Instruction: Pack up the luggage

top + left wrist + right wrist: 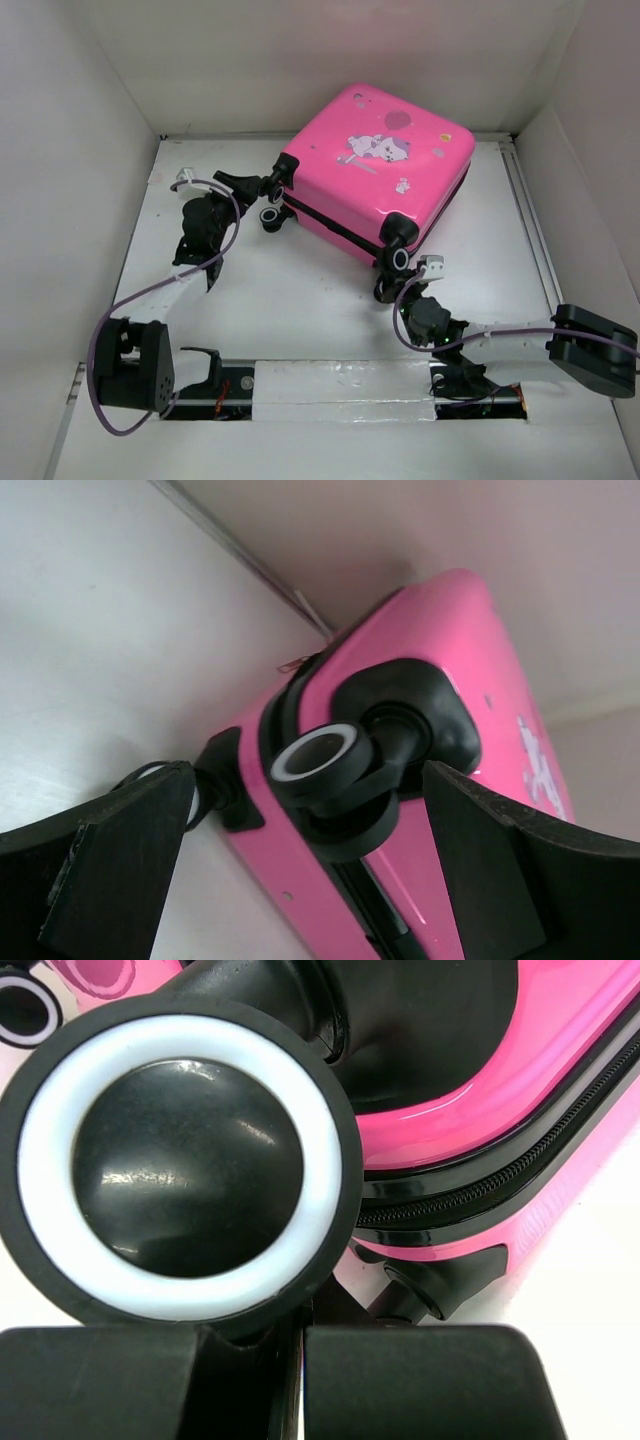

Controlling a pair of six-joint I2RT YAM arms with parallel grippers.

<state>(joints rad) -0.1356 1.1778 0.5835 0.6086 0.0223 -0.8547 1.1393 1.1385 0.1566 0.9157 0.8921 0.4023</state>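
The hot-pink luggage (375,165) lies flat and closed at the back middle of the white table, sticker side up, its black zip (500,1180) shut. My left gripper (258,190) is open at the case's left corner. In the left wrist view (308,780) its two fingers stand apart on either side of a black wheel with a white ring (315,755), not touching it. My right gripper (390,287) is at the case's near corner. In the right wrist view (300,1345) its fingers are shut with only a thin slit, right under another wheel (180,1160).
White walls close in the table on the left, back and right (590,150). A second left-corner wheel (270,217) rests on the table. A white strip (340,385) and purple cables (150,290) lie near the arm bases.
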